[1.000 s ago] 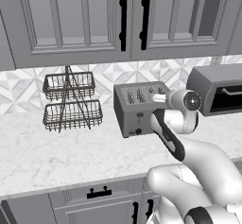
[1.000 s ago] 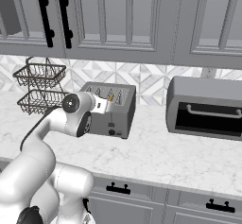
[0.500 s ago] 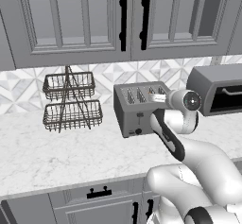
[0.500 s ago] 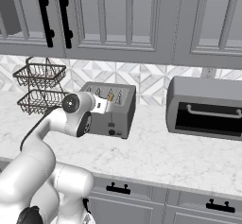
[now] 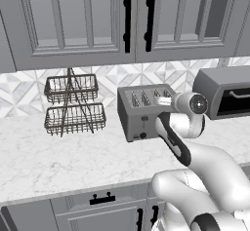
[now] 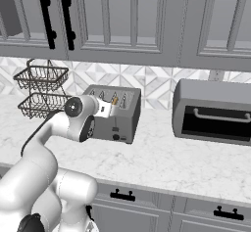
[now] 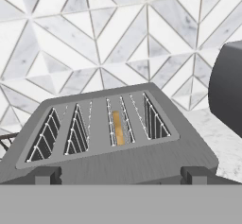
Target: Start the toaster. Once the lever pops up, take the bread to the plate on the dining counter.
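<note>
The grey four-slot toaster (image 5: 141,115) (image 6: 117,118) (image 7: 108,159) stands on the worktop against the tiled wall. The bread (image 7: 118,129) (image 6: 114,100) sits deep in one of its middle slots, only its tan top edge showing. My gripper (image 7: 121,176) (image 6: 106,109) (image 5: 163,100) hovers just in front of and above the toaster's near top edge. Its jaws are open, one fingertip (image 7: 47,175) toward each end of the toaster, with nothing between them. The plate and the dining counter are out of view.
A two-tier wire basket rack (image 5: 73,105) (image 6: 41,91) stands left of the toaster. A wider grey oven box (image 5: 227,93) (image 6: 213,111) (image 7: 229,90) sits to its right. Grey wall cabinets (image 5: 127,20) hang low overhead. The marble worktop (image 5: 73,157) lies bare in front.
</note>
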